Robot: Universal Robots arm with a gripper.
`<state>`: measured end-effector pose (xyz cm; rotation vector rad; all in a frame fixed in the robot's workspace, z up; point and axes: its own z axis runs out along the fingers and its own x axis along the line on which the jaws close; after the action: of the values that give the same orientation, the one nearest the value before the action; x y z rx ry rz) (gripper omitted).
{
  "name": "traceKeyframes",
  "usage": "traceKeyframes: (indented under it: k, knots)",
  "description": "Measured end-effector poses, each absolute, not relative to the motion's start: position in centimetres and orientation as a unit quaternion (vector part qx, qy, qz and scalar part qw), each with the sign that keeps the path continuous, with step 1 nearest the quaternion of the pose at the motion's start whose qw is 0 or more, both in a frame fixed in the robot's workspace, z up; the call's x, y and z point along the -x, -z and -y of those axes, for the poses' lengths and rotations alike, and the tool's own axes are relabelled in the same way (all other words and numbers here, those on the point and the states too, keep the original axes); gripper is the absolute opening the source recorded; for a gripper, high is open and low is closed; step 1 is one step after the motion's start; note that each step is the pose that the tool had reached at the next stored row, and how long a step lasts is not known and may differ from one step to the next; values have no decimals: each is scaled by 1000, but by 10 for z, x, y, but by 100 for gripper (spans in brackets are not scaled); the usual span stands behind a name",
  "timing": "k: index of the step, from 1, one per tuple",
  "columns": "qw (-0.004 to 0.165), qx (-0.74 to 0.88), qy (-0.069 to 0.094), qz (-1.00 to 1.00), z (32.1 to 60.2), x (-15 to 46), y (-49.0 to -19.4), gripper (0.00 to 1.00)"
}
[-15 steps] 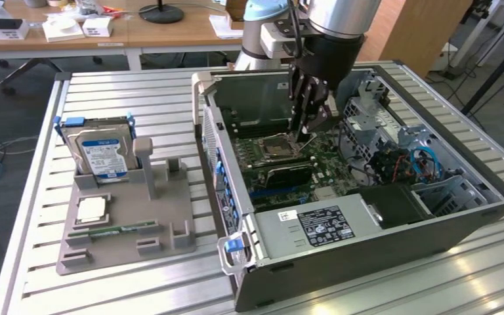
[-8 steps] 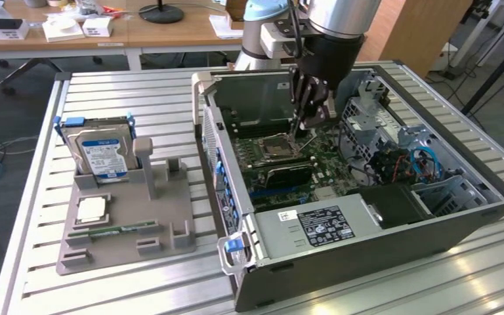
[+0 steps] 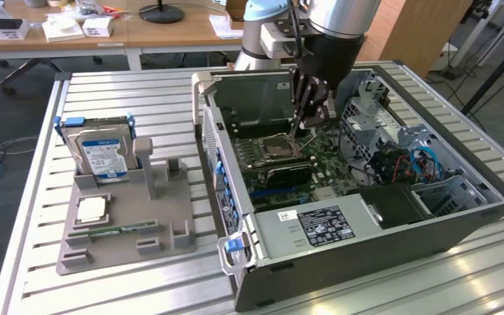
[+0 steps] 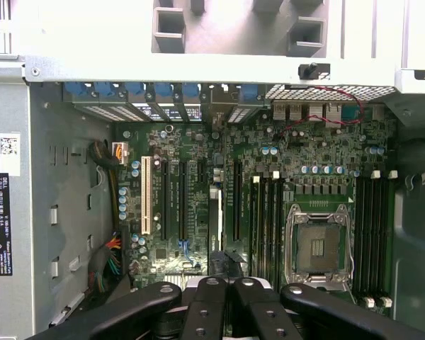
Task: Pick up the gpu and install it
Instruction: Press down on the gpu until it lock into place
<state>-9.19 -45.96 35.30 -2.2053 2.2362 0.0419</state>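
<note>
The gpu [image 4: 213, 219] shows edge-on in the wrist view as a thin card standing among the expansion slots of the green motherboard [image 4: 319, 159]. My gripper [image 3: 304, 128] reaches down into the open computer case [image 3: 462, 226], beside the processor socket [image 3: 275, 148]. Its black fingers [image 4: 207, 304] are shut together, the tips [image 4: 224, 273] clear of the card. They hold nothing.
On the exterior view's left, a grey fixture [image 3: 125, 226] holds a blue-labelled hard drive [image 3: 103, 154], a processor chip [image 3: 92, 209] and a green memory stick [image 3: 112, 231]. Its upright post [image 3: 147, 167] stands bare. The power supply [image 3: 317, 226] fills the case's near corner. Cables [image 3: 409, 164] crowd the drive bays.
</note>
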Motion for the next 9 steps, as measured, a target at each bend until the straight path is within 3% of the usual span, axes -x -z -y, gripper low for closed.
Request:
traceKeyframes:
  k: [9]
  knots:
    - [0,702,-13,-712,460,92,-338,10]
